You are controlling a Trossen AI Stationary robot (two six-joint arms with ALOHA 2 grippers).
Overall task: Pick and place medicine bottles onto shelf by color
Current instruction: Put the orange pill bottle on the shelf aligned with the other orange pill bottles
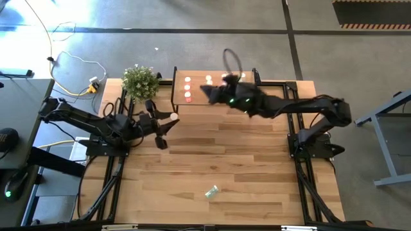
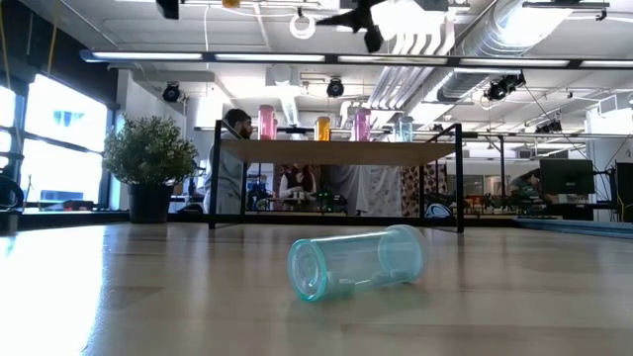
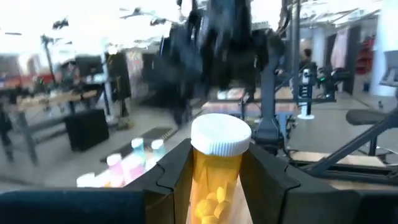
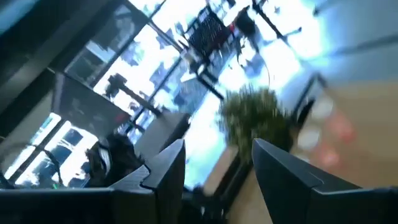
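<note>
Clearly left gripper (image 3: pixel 214 177) gripping orange pill bottle (image 3: pixel 216 168), right gripper (image 4: pixel 214 165) parted, empty.

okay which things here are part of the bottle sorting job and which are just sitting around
Part of the job: orange bottle shut in the left pincer; bottles on the shelf; green bottle lying on the table; right pincer, open, empty.

Lying about: potted plant; cables.

No legible text anywhere.
</note>
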